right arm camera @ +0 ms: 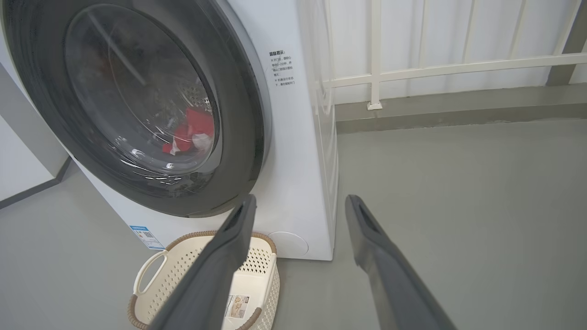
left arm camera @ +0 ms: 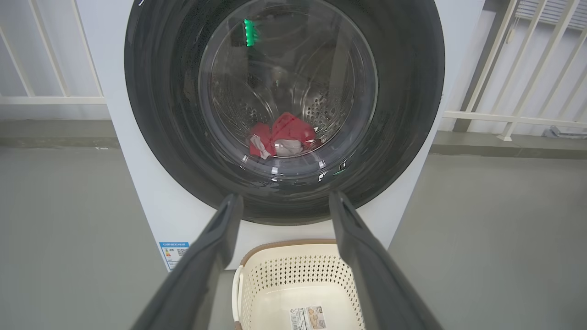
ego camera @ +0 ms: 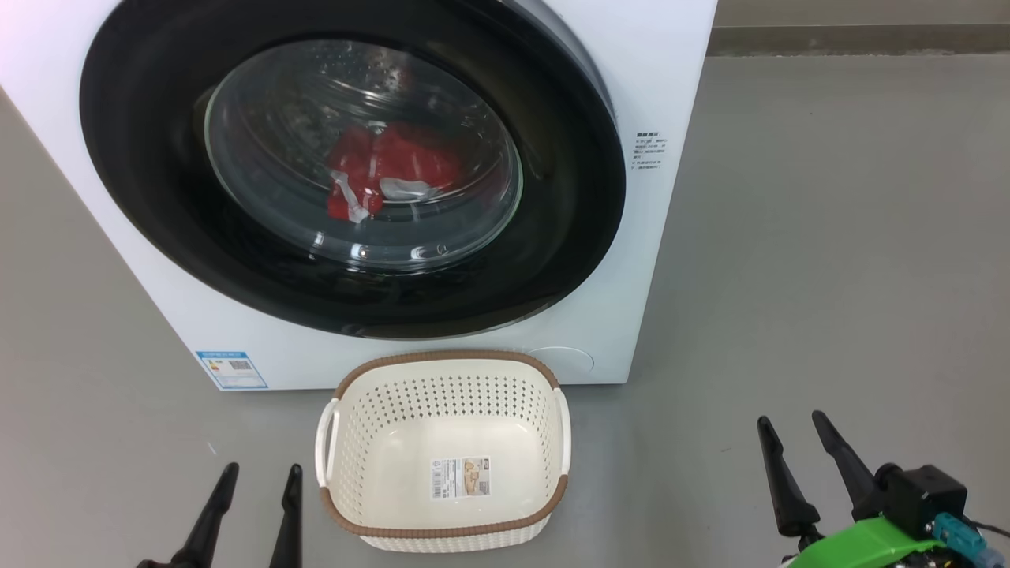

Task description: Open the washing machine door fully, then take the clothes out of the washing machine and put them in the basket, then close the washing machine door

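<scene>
**Hazards**
- Slip on the washing machine door [ego camera: 150, 205]: glossy black rim, no handle or recess discernible, hinge side not determinable; purchase easily sought on the wrong edge.
- Knock to the basket [ego camera: 442, 533]: parked just in front of the washing machine [ego camera: 671, 102], under the door's lower arc, in the likely path of a swinging door or a lowering arm.
- Partial grab of the clothes [ego camera: 390, 166]: heaped far back at the drum bottom, so a piece easily left behind or dropped on the floor [ego camera: 828, 237] short of the basket.

**Items**
- Door: apparently closed; large, round, wide black rim, bulging clear glass centre with reflections.
- Clothes: bright red fabric with white patches, crumpled in one small heap, seen through the glass, inside the drum.
- Basket: cream perforated plastic, brown woven-look rim, two side handles, paper label on the bottom; empty, upright, on the floor, near centre.
- Left fingers [ego camera: 208, 511]: near left, spread wide, holding nothing, well apart from the machine, pointing toward the door.
- Right fingers [ego camera: 781, 481]: near right, likewise spread wide and empty, to the right of the basket.
</scene>
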Robot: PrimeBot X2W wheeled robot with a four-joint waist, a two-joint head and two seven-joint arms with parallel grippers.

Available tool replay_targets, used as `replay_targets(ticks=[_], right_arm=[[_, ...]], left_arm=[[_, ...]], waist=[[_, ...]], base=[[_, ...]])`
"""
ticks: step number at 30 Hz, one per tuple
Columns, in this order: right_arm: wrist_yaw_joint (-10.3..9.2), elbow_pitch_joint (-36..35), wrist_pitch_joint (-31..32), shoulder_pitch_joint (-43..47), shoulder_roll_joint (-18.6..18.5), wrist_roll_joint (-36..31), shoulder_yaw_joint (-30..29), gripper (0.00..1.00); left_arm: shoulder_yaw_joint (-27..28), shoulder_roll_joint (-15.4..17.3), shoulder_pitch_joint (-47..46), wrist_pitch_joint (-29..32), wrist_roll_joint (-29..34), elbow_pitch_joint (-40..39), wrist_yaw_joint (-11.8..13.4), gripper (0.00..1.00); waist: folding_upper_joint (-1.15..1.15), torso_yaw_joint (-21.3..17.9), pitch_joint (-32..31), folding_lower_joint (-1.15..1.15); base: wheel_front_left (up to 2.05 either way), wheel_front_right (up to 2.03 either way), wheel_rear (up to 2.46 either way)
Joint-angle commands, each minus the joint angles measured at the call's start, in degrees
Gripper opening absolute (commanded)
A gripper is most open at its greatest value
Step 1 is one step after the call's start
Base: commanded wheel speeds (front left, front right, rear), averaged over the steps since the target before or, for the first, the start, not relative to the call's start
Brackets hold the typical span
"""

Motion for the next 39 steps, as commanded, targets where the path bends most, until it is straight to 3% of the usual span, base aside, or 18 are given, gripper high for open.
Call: replay_targets(ticks=[1, 5, 26, 28, 29, 39], right_arm=[[-0.04, -1.6, -1.2, 0.1, -0.4, -2.0, 0.9, 1.00], [-0.04, -1.5, -1.8, 0.5, -0.3, -4.3, 1.0, 1.00], [-0.04, -1.7, -1.9, -0.4, 0.1, -1.2, 0.8, 1.00], [-0.04, -2.2, -1.9, -1.3, 0.1, -0.2, 1.1, 0.27], [-0.04, -2.5, -1.9, -1.9, 0.2, 0.3, 1.1, 0.00], [-0.04, -5.1, -1.9, -13.0, 0.3, 10.4, -0.1, 0.00]], left_arm=[[2.1, 0.7, -0.6, -1.0, 2.0, -1.3, -0.5, 1.00], [2.8, 0.5, -0.5, -1.7, 3.3, -0.9, -0.6, 1.00], [2.7, 0.0, -1.2, -1.7, 1.3, 1.1, -0.8, 1.00], [2.5, 0.0, -1.3, -1.7, 1.1, 0.9, -0.8, 1.00], [2.3, 0.0, -1.4, -1.7, 1.0, 0.8, -0.8, 1.00], [0.1, 0.1, -3.6, -1.7, 0.0, 0.3, -0.8, 1.00]], waist=[[0.00, 0.0, -0.1, 0.00], [0.00, 0.0, -0.2, 0.00], [0.00, -0.5, 0.3, 0.00], [0.00, -0.5, 0.6, 0.00], [0.00, -0.5, 0.7, 0.00], [0.00, 0.0, 3.9, 0.00]], base=[[0.00, 0.00, 0.00], [0.00, 0.00, 0.00], [0.00, 0.00, 0.00], [0.00, 0.00, 0.00], [0.00, 0.00, 0.00], [0.00, 0.00, 0.00]])
